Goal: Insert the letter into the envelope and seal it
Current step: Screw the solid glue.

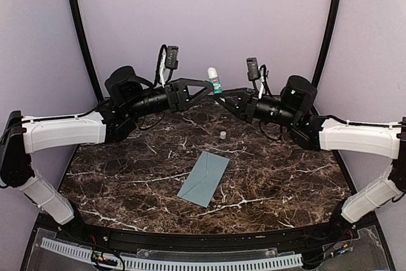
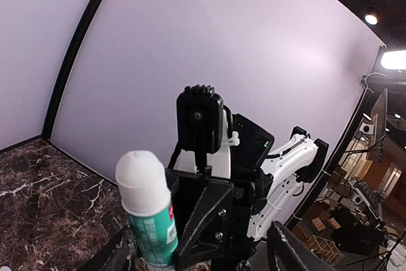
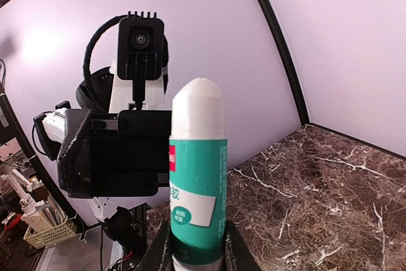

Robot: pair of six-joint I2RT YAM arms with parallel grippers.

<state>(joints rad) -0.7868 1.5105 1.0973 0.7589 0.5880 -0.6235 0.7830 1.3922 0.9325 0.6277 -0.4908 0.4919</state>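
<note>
Marble table (image 1: 127, 176) has the envelope (image 1: 203, 178) lying flat, my right gripper (image 3: 196, 252) clamps the glue stick (image 3: 197, 176) upright, left gripper (image 2: 203, 252) gaping empty close by (presumably to glue it shut)

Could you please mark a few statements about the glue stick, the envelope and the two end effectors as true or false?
1. The white-and-green glue stick stands upright in the right end effector. True.
2. The pale blue-grey paper envelope is gripped by the left end effector. False: it lies flat on the dark marble table, and neither end effector touches it.
3. The left end effector is open, facing the glue stick. True.
4. The small pale cap-like piece sits on top of the envelope. False: it rests on the table beyond the envelope, apart from it.
</note>
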